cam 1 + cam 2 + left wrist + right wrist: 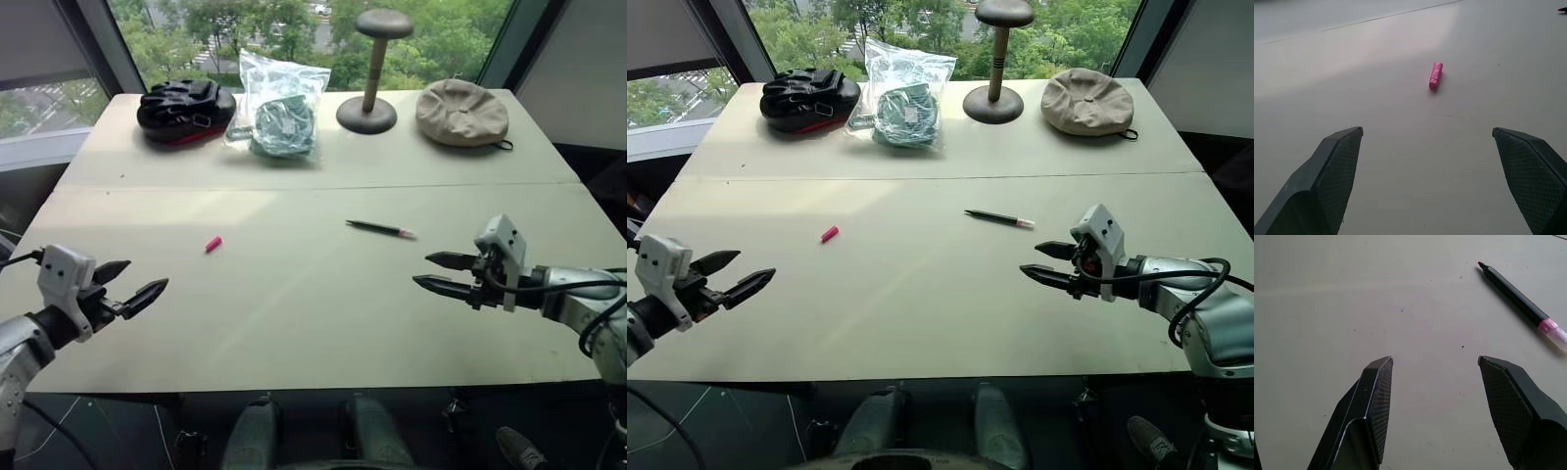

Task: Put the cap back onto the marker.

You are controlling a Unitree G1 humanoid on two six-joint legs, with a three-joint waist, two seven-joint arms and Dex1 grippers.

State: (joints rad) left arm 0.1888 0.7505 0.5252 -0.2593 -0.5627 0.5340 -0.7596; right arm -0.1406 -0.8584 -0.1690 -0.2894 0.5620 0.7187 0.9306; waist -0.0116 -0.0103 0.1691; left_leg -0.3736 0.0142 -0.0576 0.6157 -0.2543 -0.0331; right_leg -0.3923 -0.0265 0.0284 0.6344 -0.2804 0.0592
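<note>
My left tool (145, 281) hangs over the near left of the counter (294, 313), fingers spread wide and empty. My right tool (431, 272) hangs at the near right, fingers parted, also empty. Ahead of the left tool I see the cap (213, 244), a short bright pink tube lying flat, its axis slanting away to the right. Beyond the right tool lies the marker (377, 228), slim and black, lying nearly crosswise, its pale pink end to the right. The two are well apart.
</note>
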